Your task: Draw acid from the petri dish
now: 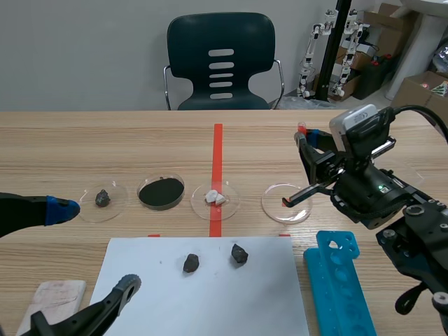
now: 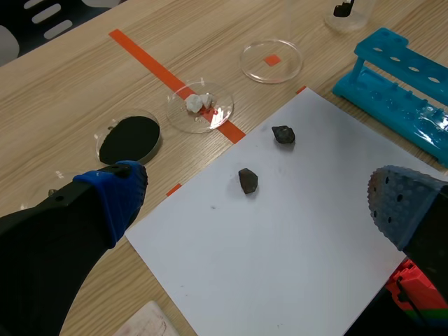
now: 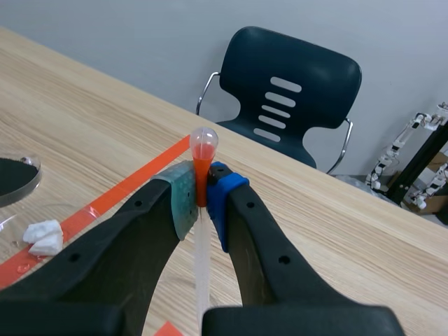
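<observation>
Right claw [image 3: 201,190] pinching red-bulbed pipette [image 3: 204,145], clear petri dish [image 1: 274,205]

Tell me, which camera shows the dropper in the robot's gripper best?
The right wrist view: the dropper is pinched between the pads of the right gripper, bulb up, stem running down. The scene view shows only its small reddish top above that gripper. The left wrist view shows only its faint stem at the top edge.
</observation>
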`<state>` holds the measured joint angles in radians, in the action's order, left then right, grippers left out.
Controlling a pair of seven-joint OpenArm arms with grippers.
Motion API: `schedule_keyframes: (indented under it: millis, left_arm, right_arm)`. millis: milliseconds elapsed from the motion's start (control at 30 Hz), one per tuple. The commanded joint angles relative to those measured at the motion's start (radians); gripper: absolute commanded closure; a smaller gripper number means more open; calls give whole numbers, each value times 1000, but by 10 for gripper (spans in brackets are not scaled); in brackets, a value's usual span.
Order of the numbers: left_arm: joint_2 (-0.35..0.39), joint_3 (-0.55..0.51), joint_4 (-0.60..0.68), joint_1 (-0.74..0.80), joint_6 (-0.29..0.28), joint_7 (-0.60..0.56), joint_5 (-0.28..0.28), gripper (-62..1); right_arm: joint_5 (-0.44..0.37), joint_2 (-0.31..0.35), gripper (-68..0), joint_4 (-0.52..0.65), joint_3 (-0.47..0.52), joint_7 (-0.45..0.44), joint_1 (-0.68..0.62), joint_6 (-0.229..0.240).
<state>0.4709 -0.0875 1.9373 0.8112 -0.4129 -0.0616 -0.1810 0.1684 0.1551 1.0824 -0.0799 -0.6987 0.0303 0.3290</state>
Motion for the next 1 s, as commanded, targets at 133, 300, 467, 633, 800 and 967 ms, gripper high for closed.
schedule_keyframes:
  millis: [133, 300, 467, 633, 800, 967]
  left_arm:
    - [-5, -3, 7, 0, 2, -18, -10, -623]
    - [-5, -3, 7, 0, 2, -18, -10, -623]
    - [-5, -3, 7, 0, 2, -18, -10, -623]
    - [-5, -3, 7, 0, 2, -18, -10, -623]
    - [-5, -3, 7, 0, 2, -18, -10, -623]
    - [-5, -3, 7, 0, 2, -18, -10, -623]
  right_arm:
    - [-11, 0, -22, 3, 0, -34, 23, -1]
    - [-11, -1, -22, -1, 0, -42, 23, -2]
    - [15, -17, -22, -39, 0, -38, 39, -8]
    - [15, -20, -22, -46, 0, -66, 39, -8]
    - [17, -26, -22, -48, 0, -88, 39, -15]
    - [30, -39, -22, -64, 0, -98, 39, -19]
